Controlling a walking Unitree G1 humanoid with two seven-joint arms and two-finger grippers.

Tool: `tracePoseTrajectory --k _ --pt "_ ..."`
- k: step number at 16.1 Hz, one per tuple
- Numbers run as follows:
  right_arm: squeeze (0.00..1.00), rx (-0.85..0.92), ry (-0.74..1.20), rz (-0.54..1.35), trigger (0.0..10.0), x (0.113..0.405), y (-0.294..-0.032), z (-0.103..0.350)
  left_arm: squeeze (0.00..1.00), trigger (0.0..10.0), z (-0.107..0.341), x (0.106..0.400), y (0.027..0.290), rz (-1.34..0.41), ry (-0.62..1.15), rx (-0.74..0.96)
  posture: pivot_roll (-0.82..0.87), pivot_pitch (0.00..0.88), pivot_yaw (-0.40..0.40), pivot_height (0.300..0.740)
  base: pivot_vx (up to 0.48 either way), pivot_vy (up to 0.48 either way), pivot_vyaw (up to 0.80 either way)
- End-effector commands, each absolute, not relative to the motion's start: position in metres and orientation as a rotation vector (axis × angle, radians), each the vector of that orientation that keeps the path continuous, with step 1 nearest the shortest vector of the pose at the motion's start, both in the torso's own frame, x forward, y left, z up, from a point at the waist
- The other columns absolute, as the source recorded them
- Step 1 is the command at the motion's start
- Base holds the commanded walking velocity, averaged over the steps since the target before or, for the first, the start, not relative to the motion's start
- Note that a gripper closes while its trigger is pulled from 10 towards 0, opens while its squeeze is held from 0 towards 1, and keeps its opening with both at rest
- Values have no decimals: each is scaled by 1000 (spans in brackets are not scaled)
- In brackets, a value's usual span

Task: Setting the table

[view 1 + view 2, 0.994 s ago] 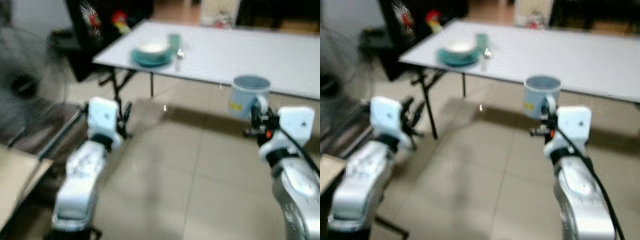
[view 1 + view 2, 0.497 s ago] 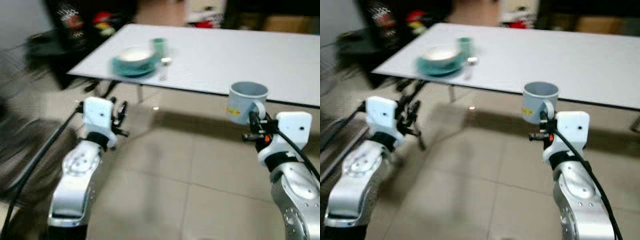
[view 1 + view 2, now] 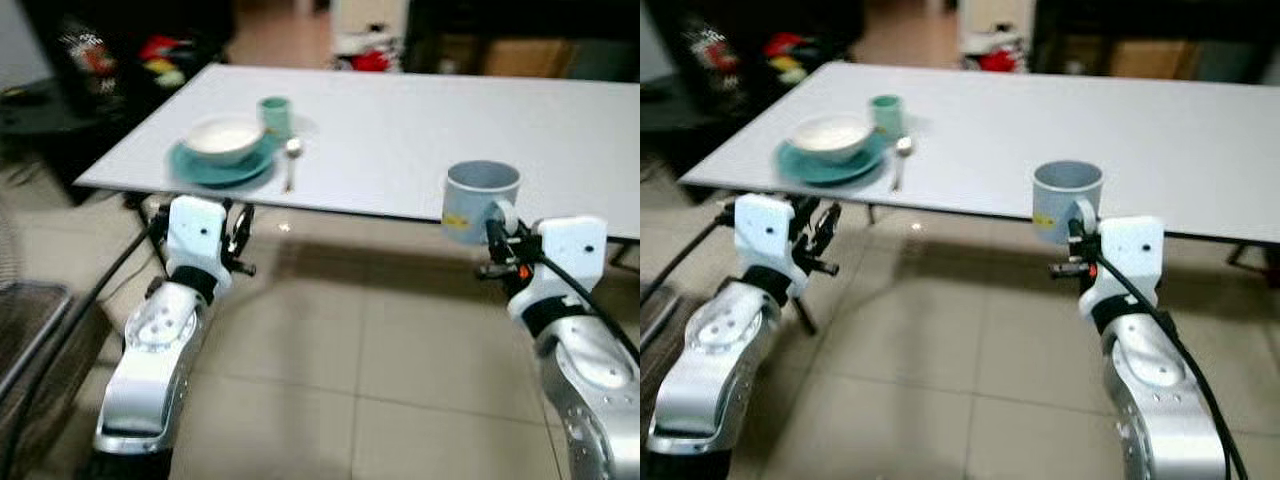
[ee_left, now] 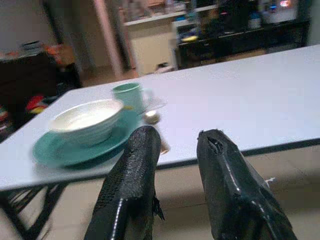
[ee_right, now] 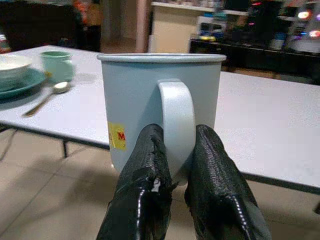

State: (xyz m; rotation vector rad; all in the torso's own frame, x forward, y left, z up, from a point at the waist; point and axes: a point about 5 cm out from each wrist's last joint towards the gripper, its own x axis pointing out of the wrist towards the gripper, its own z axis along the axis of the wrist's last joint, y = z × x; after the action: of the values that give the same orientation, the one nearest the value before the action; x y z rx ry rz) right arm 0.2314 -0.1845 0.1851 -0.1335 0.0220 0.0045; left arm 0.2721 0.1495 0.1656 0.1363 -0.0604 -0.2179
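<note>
A white table point(image 3: 450, 110) stands ahead of me. On its left part a white bowl point(image 3: 222, 137) sits in a teal plate point(image 3: 205, 168), with a small green cup point(image 3: 274, 112) behind and a spoon point(image 3: 290, 160) to the right. My right gripper point(image 3: 497, 235) is shut on the handle of a light blue mug point(image 3: 480, 200), held upright just in front of the table's near edge. The right wrist view shows the mug point(image 5: 135, 100) close up, with the fingers point(image 5: 145, 165) pinching its handle. My left gripper point(image 3: 240, 225) is open just in front of the table edge, in front of the plate, holding nothing.
Black folding table legs point(image 3: 160, 235) stand behind my left gripper. Dark furniture with red items point(image 3: 90, 50) is at the far left, and a wire grille point(image 3: 25, 320) lies low on the left. Tiled floor point(image 3: 350, 340) stretches between my arms.
The camera has swung and come closer, so the table now sits square ahead and nearer. The mug stays in my right gripper. The fan at left has left the picture.
</note>
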Motion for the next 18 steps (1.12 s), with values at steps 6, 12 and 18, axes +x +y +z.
tracePoseTrajectory --k 6,12,18 --pt "0 -87 3 -16 10000 235 -185 187 0 10000 170 275 147 -231 -67 144 8 0 65 740 347 0 0" --pt "0 -46 1 -38 10000 233 -184 184 0 10000 171 276 145 -253 -73 151 11 0 76 740 347 0 -472" --pt "0 -47 6 -58 10000 229 -188 181 0 10000 167 273 142 -279 -57 152 9 0 90 740 347 0 -235"
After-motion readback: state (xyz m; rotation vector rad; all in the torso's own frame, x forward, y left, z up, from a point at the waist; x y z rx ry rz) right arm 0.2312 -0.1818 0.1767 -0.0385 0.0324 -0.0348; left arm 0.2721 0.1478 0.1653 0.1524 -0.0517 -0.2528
